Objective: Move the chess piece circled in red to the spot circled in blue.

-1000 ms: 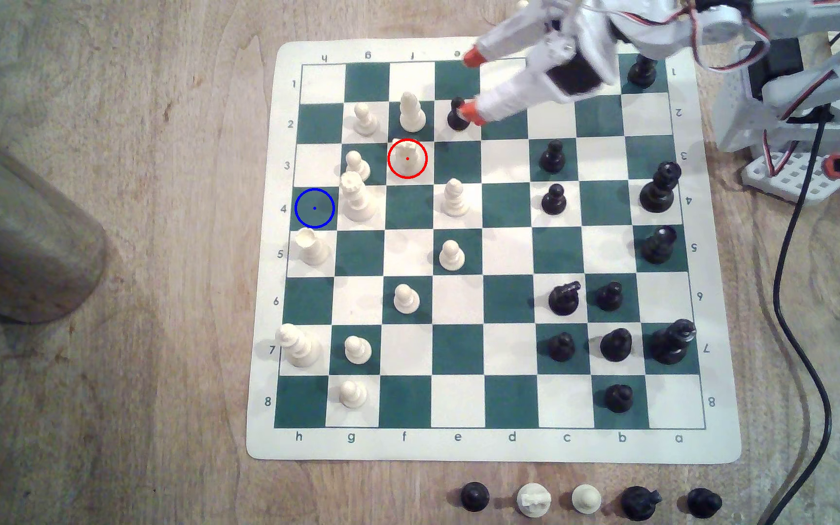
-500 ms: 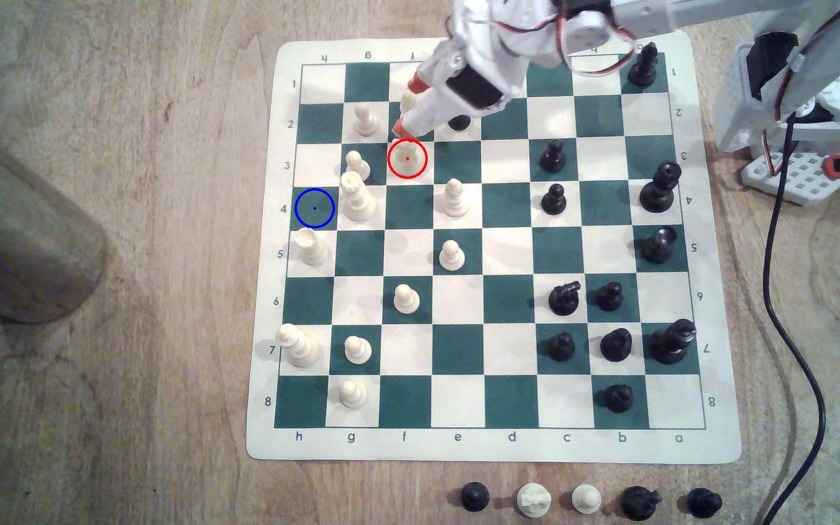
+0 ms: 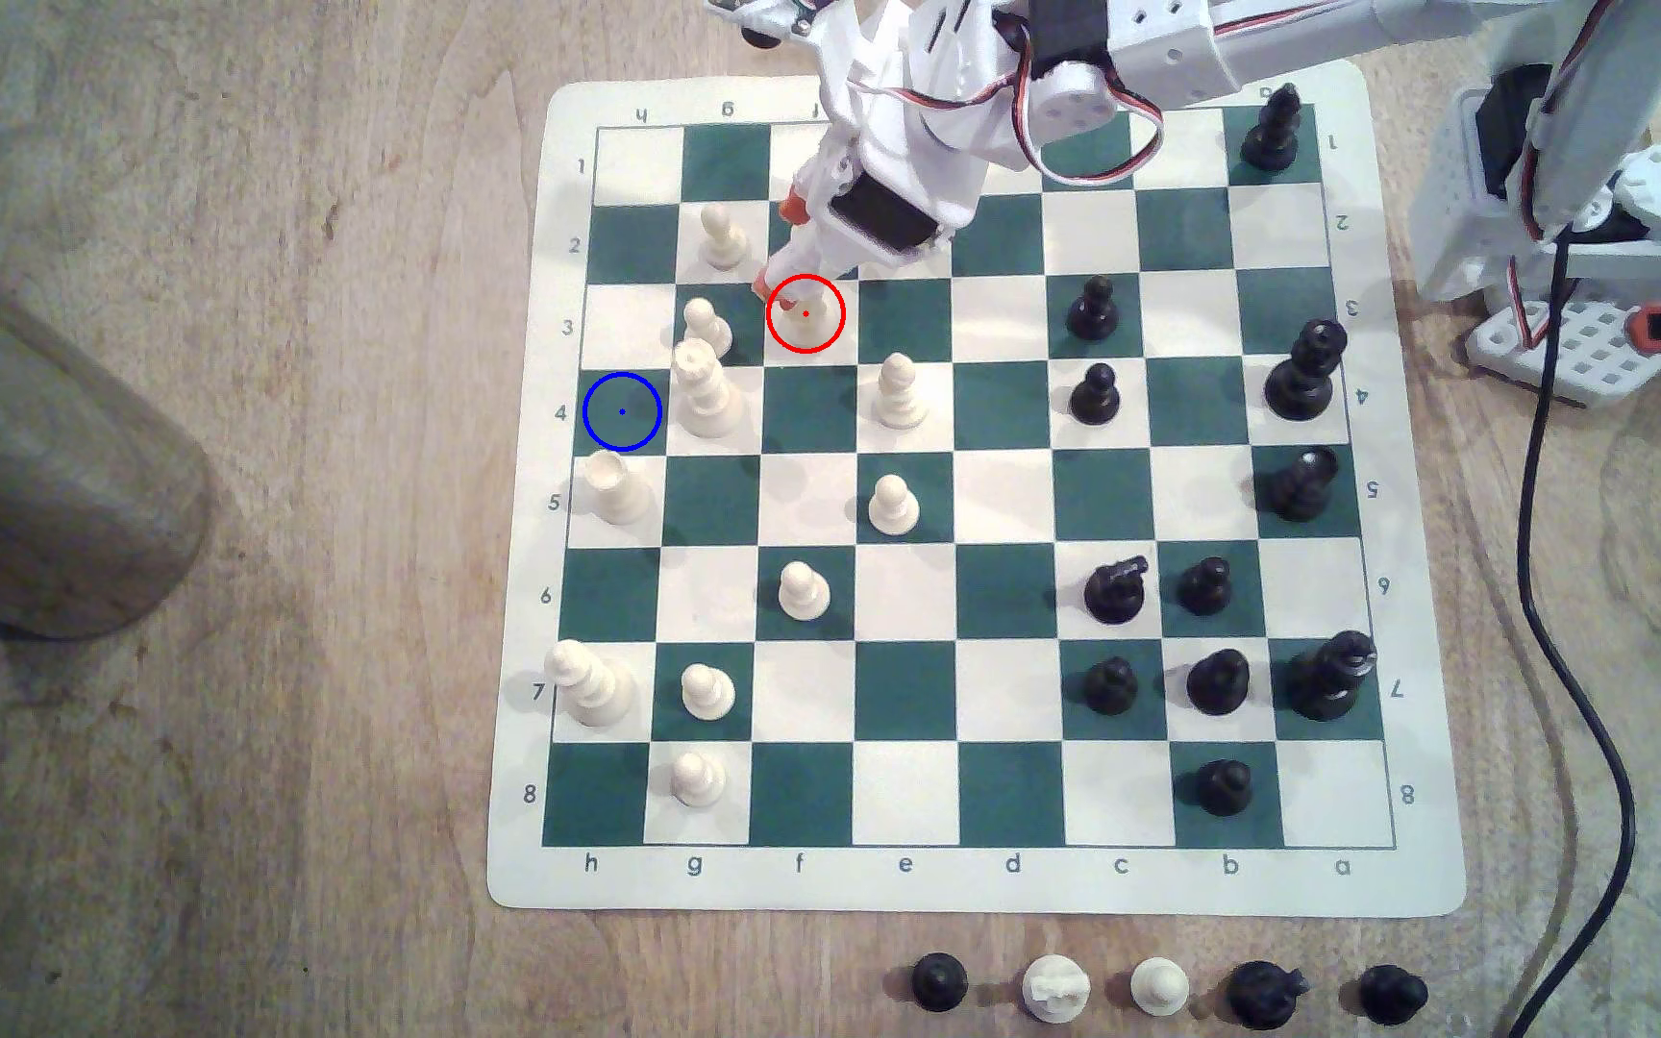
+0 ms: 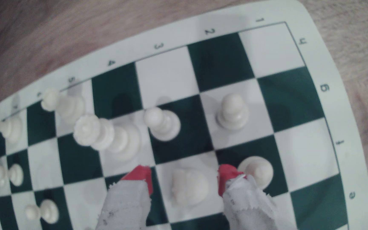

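The chess piece [image 3: 806, 313] is a short cream-white piece on a white square ringed in red, in row 3, column f. In the wrist view the chess piece [image 4: 188, 188] stands between my two red-tipped fingers, apart from both. My gripper [image 3: 779, 250] is open and hangs just above and behind the piece, one orange tip [image 3: 765, 287] at the red ring's edge. From the wrist, the gripper [image 4: 184, 177] straddles the piece. The spot [image 3: 622, 411] is a dark green square with a blue ring, two columns towards the exterior view's left and one row nearer.
A tall white crowned piece [image 3: 704, 394] and a white pawn [image 3: 707, 324] stand between the piece and the spot. A white piece [image 4: 256, 171] sits right beside one finger. A cup-topped white piece [image 3: 617, 486] borders the spot. A metal cylinder [image 3: 28, 449] lies left of the board [image 3: 976, 878].
My gripper has swung towards the exterior view's left and down, from over the black pawn in column e to the circled piece. Its jaws have stayed open. No piece has moved.
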Tool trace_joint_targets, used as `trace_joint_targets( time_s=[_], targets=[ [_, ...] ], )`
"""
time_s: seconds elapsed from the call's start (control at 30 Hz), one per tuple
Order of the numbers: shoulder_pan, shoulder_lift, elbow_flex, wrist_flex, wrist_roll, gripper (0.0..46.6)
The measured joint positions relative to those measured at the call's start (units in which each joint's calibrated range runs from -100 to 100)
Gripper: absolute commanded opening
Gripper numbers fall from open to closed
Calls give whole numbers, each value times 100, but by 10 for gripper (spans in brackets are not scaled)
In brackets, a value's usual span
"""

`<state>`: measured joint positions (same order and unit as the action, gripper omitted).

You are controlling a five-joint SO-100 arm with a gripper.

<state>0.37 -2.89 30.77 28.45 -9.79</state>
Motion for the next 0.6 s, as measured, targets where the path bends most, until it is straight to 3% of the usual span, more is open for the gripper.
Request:
trace_joint_targets(
  time_s=[0.6],
  targets=[
    [-140, 595, -181, 0, 5, 142]
  ],
)
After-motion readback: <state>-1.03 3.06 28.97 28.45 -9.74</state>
